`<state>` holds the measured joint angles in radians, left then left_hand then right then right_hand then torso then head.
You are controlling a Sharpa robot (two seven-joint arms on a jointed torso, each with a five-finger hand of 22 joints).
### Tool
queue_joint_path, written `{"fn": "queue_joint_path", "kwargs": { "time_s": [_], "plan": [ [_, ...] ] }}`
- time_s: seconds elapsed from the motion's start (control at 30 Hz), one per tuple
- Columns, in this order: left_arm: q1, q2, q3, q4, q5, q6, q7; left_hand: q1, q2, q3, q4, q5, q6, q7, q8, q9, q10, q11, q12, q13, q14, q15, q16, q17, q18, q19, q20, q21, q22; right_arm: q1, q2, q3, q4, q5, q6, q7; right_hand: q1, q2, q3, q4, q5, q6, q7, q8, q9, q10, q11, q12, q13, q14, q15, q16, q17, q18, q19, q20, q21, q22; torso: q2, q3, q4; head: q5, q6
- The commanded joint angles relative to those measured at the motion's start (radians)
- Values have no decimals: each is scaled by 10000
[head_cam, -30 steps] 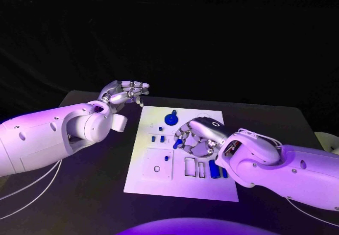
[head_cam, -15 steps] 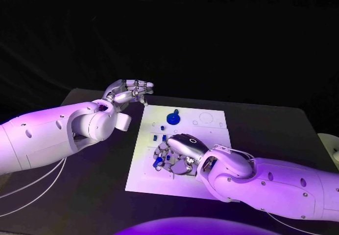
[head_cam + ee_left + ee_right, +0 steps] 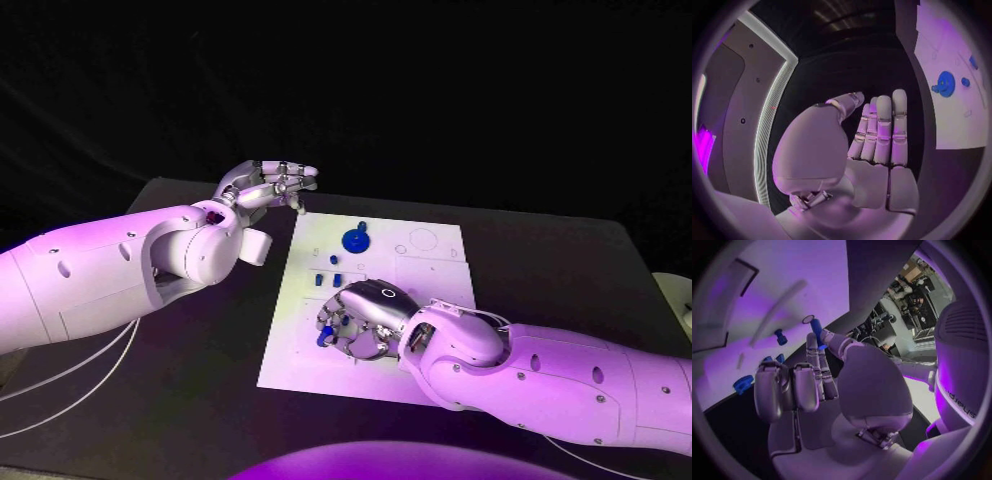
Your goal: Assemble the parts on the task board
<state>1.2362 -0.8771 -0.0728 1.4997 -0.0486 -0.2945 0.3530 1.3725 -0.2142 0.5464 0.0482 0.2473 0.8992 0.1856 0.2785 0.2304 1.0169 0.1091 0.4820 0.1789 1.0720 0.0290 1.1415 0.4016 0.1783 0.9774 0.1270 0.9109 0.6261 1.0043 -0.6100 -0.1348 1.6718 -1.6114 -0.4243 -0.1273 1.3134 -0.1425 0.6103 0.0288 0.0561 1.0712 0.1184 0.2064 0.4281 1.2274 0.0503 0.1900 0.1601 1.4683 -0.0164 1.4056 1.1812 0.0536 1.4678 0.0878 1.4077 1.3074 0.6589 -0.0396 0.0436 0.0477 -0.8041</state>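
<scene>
The fingers (image 3: 819, 371) of the right hand (image 3: 364, 318) are seen curled, and a small blue peg (image 3: 816, 330) is pinched between a fingertip and the thumb, close above the white board (image 3: 426, 268). In the head view the same peg (image 3: 335, 331) is glimpsed at the left side of that hand, low over the board's lower left part. Much of the board's lower half is hidden beneath the right hand and its forearm, so what lies there cannot be made out.

The left hand (image 3: 268, 186) is held above the table (image 3: 577, 260) just beyond the board's far left corner. Its fingers (image 3: 882, 130) are seen straight and close together, with the thumb bent in beside them, and nothing is held.

The board is a flat white rectangle lying lengthwise in the middle of the black table, with faint outlines marked on it. A round blue disc (image 3: 353, 241) sits near its far edge, and a few small blue pieces (image 3: 326, 284) are seen just below it. Whether these stand in holes or lie loose cannot be told. A circular outline (image 3: 424, 241) is drawn to the right of the disc. In the right wrist view, a dark rectangular slot (image 3: 724, 307) is visible on the board.
</scene>
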Motion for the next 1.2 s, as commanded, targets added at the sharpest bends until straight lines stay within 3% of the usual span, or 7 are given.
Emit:
{"fn": "queue_joint_path", "kwargs": {
  "time_s": [0.03,0.57,0.8,1.2],
  "plan": [
    [7,19,6,19,38,174,55,0,107,-38,-29,-13,-37,-29,-16,-1,-81,-8,69,10,-10,57,-45,-16,60,23,23,-56,-16,-17,2,-4,-45,-621,375,-135,59,17,8,-23,26,49,3,113,185,59,16,-20,-3,334,-80,9,8,-162,381,-76,-22,1881,7,10,-10,10,-17],
    [7,17,5,-1,37,175,38,-5,109,-42,-25,-14,-37,-28,-14,-1,-86,-7,77,13,-11,57,-44,-16,60,24,24,-58,-17,-26,-52,-8,-81,-1020,561,-486,38,6,6,-23,27,40,10,116,192,63,23,-27,0,334,-75,10,6,-169,392,-76,7,1896,2,16,-7,-1,-22],
    [7,17,5,-2,37,185,22,-5,109,-42,-25,-14,-37,-28,-14,-1,-86,-7,77,13,-11,57,-44,-16,60,24,24,-58,-17,-26,8,-9,-54,-1084,614,-489,38,6,6,-23,27,40,10,116,192,63,23,-27,0,334,-75,10,6,-169,392,-76,7,1896,1,2,-6,-12,-13],
    [8,18,5,3,36,185,12,-5,109,-42,-25,-14,-37,-28,-14,-1,-86,-7,77,13,-11,57,-44,-16,60,24,24,-58,-17,-29,278,-72,-153,-1079,932,-614,-462,-406,-196,149,316,-420,155,-130,122,12,126,-167,32,317,8,-11,-91,-150,346,-22,-95,1875,0,1,6,-32,-23]
  ]
}}
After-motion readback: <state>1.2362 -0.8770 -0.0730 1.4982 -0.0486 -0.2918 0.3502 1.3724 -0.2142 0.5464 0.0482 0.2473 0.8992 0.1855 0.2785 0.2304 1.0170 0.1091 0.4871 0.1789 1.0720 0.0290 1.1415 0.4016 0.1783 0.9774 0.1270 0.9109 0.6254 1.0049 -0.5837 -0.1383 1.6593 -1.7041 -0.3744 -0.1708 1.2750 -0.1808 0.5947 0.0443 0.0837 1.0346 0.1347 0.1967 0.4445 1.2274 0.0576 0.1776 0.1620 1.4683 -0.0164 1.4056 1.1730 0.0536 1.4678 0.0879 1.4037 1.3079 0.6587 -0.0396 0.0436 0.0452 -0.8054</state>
